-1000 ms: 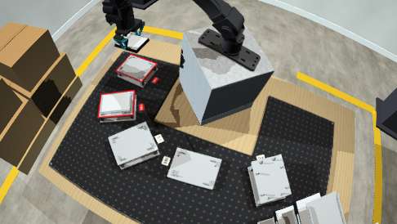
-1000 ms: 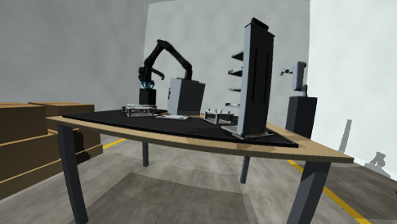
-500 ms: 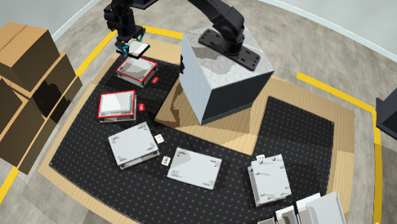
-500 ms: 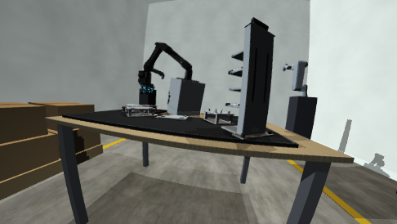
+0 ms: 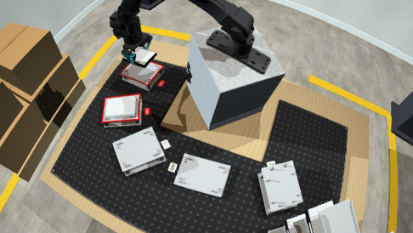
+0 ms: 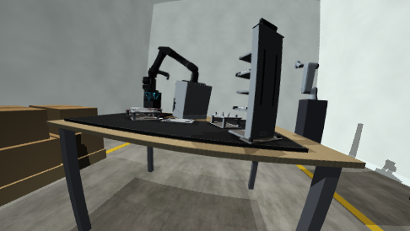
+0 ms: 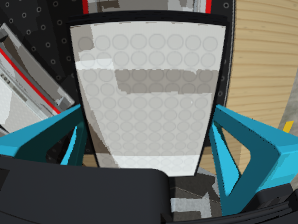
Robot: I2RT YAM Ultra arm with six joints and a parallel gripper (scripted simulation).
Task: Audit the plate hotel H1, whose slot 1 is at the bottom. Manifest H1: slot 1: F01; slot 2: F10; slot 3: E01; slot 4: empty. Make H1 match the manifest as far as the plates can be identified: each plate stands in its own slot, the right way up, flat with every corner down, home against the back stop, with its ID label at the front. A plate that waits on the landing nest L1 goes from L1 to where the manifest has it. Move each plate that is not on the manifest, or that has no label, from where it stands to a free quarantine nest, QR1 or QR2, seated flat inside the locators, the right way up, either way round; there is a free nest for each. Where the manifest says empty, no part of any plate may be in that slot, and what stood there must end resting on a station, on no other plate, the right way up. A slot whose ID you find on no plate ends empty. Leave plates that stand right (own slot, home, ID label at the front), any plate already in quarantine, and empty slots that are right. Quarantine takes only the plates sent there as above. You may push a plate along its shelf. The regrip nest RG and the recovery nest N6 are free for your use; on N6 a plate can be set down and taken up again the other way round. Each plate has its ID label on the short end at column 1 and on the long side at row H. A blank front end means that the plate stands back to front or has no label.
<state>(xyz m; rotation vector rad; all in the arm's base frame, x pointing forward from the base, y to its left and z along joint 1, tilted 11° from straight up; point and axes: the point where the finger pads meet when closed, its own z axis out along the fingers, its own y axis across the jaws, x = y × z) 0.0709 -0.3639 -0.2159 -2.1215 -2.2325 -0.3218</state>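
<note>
My gripper (image 5: 137, 54) hangs at the far left of the mat, shut on a white plate (image 5: 144, 57) held by its long sides just above the far red-framed quarantine nest (image 5: 142, 74). No label shows on the held plate. The second red-framed nest (image 5: 121, 109) carries a white plate. The plate hotel H1 (image 6: 262, 84) stands at the near right of the table; its slots are too small to read.
An empty grey nest, a flat empty nest on the mat (image 5: 202, 175) and another empty nest lie in the front row. The arm's grey pedestal (image 5: 231, 81) stands mid-table. Cardboard boxes (image 5: 30, 85) stand off the table's left.
</note>
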